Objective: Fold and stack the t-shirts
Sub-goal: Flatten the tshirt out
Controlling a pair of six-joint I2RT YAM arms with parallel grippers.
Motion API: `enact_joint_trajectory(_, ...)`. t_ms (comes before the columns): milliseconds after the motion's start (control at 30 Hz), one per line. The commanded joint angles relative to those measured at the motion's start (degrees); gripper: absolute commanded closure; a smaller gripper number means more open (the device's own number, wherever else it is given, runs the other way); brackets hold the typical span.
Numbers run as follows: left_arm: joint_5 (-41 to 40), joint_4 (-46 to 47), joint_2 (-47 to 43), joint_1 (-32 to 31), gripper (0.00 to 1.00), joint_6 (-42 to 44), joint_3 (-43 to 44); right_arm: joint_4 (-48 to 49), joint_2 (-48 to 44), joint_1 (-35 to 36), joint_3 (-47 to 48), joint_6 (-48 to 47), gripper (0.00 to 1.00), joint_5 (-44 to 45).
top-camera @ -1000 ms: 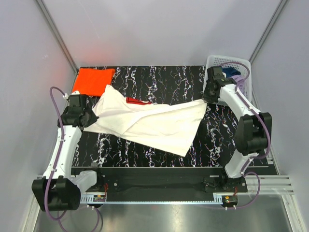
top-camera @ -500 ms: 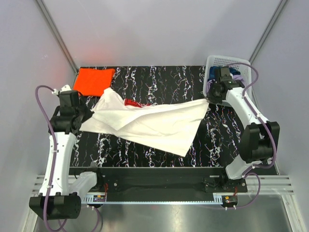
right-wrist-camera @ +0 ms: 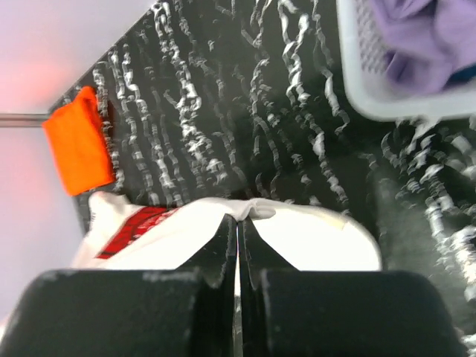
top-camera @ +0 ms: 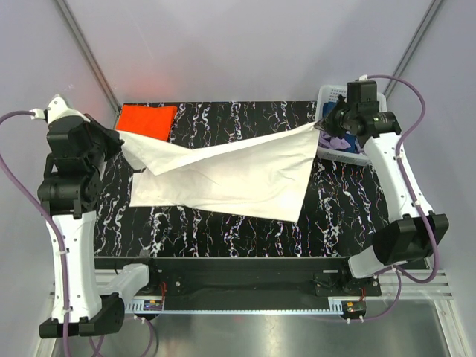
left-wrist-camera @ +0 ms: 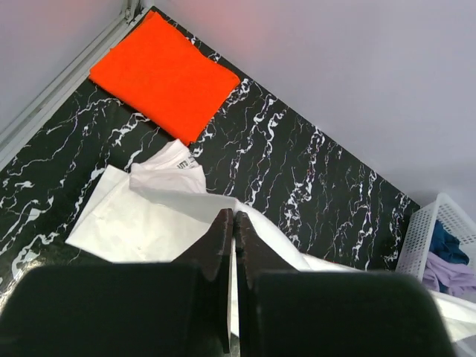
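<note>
Both arms have swung up and outward since a second ago, and the white t-shirt [top-camera: 230, 175] that sagged on the table [top-camera: 223, 232] is now drawn out between them. Its top edge runs in a shallow dip from the left gripper [top-camera: 122, 137] to the right gripper [top-camera: 321, 125], while the lower part drapes down onto the black marbled surface. The red print seen earlier from above no longer shows there; the right wrist view still catches a red print [right-wrist-camera: 128, 234] on the cloth below

Each claw is pinched tight on a corner of the white shirt: in the left wrist view the two dark fingers [left-wrist-camera: 220, 242] press together with cloth at their tips, and the right wrist view shows the same narrow pinch over a white fold

The orange t-shirt [top-camera: 146, 123] lies folded flat at the far left corner of the table, just beside the raised left corner of the white one. A white mesh basket [top-camera: 335, 91] stands at the far right corner behind the right gripper, with purple cloth [right-wrist-camera: 416, 37] inside
</note>
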Motion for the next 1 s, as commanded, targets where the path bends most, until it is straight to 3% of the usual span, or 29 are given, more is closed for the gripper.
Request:
enact_joint_trajectory(0, -2.4, -1.7, -3.4, -0.1, 1.00, -0.9, -0.1, -3.3, -2.6, 3.0, -2.6, 8.4, 1.00, -2.9)
enact_joint_trajectory(233, -3.4, -3.7, -12.7, -1.5, 1.00, -0.4, -22.3, -1.9, -5.0, 15.8, -22.1, 14.1, 1.00, -2.5)
enact_joint_trajectory(333, -5.1, -3.7, -15.4, -2.2, 1.00, 0.5, -31.5, 2.5, -5.0, 17.3, -32.1, 16.1, 1.00, -5.2)
enact_joint_trajectory(467, -7.2, -1.7, -15.0, -3.7, 1.00, 2.4, -36.5, 7.5, -2.6, 17.2, -37.7, 16.2, 1.00, -6.0)
enact_joint_trajectory(667, -6.4, 0.5, -11.5, -5.1, 1.00, 2.5, -36.8, 11.1, 4.0, 17.2, -36.4, 12.1, 1.00, -5.6)
enact_joint_trajectory(700, -6.4, 0.6, -10.7, -5.3, 1.00, 2.6, -36.5, 11.6, 4.1, 17.3, -36.9, 12.3, 0.97, -6.0)
enact_joint_trajectory(733, -6.3, 0.7, -10.3, -5.5, 1.00, 2.7, -36.3, 12.5, 3.9, 17.3, -37.3, 12.7, 0.85, -6.0)
enact_joint_trajectory(800, -6.3, 0.9, -9.4, -5.9, 1.00, 3.0, -35.5, 13.1, 2.6, 17.4, -38.7, 14.5, 0.75, -5.8)
enact_joint_trajectory(967, -6.2, 1.0, -8.8, -6.3, 1.00, 3.1, -35.4, 13.1, 1.2, 17.4, -39.8, 17.3, 0.61, -6.3)
